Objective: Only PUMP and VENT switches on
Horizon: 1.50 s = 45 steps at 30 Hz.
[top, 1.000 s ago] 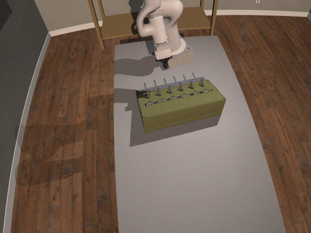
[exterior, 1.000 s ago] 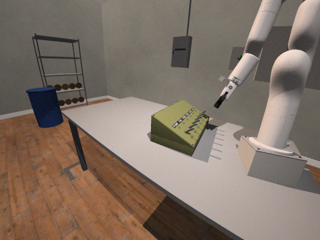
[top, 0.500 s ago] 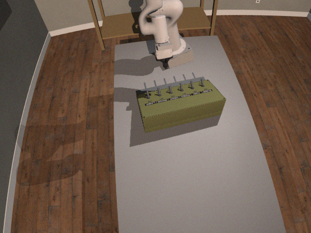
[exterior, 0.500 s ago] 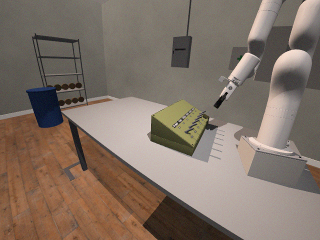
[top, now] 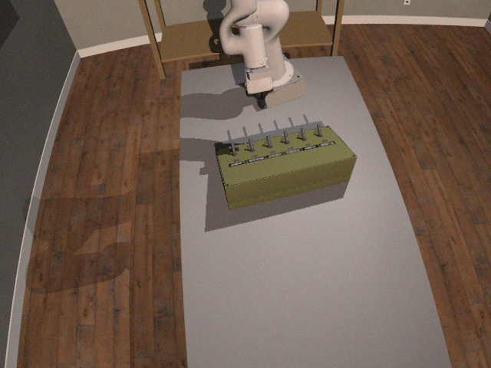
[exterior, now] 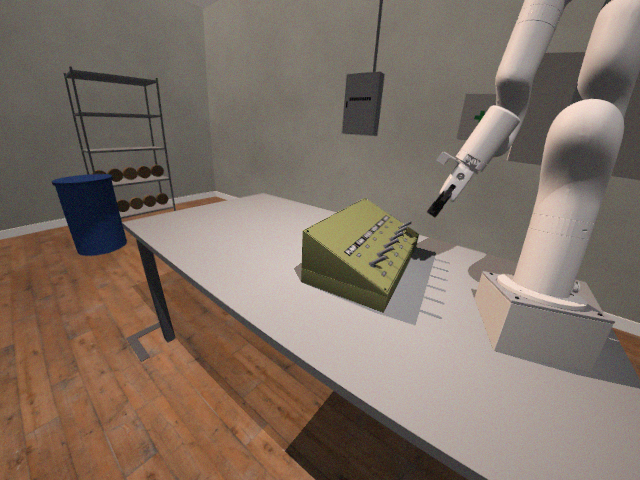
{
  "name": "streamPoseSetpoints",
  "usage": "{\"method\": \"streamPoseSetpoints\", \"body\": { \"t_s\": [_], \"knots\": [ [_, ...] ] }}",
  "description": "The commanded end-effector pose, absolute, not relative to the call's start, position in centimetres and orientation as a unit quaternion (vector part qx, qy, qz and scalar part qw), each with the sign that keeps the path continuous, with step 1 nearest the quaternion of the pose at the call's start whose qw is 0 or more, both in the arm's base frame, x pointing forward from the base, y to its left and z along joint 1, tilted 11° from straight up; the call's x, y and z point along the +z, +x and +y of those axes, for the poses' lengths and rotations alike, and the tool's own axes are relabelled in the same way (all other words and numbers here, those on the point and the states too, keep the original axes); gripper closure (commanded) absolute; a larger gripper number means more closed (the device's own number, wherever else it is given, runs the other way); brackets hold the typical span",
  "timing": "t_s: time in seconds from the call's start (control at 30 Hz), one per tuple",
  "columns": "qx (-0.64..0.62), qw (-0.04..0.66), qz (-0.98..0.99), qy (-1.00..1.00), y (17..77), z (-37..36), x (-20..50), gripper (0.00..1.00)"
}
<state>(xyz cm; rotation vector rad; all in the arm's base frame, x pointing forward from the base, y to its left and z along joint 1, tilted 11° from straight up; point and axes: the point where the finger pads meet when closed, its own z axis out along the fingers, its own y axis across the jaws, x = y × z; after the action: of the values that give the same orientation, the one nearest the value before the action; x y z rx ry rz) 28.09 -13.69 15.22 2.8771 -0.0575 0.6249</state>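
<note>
Grey table (exterior: 248, 242) on a dark leg (exterior: 155, 294), standing on a wood plank floor (exterior: 67, 361). Far left corner: metal rack (exterior: 73, 103) against the wall, two of its lower shelves lined with brown round-ended items (exterior: 135, 173), too small to identify. Blue barrel (exterior: 90, 214) on the floor just in front of the rack. Grey box (exterior: 362, 103) is mounted on the back wall, a thin conduit running up from it; its label is unreadable. From above, a wooden shelf unit (top: 153, 47) stands past the table's far end, against a wall with white baseboard (top: 114, 45).
</note>
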Motion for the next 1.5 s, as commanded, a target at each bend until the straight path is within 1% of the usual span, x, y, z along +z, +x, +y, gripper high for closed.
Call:
{"method": "streamPoseSetpoints", "body": {
  "t_s": [0.0,0.77,1.47],
  "knots": [
    [0.212,0.099,-0.019,0.972,28.2,-13.7,15.2,1.00],
    [0.212,0.099,-0.020,0.972,29.5,-14.3,12.3,1.00],
    [0.212,0.099,-0.020,0.972,32.2,-15.6,6.5,1.00]
  ]
}}
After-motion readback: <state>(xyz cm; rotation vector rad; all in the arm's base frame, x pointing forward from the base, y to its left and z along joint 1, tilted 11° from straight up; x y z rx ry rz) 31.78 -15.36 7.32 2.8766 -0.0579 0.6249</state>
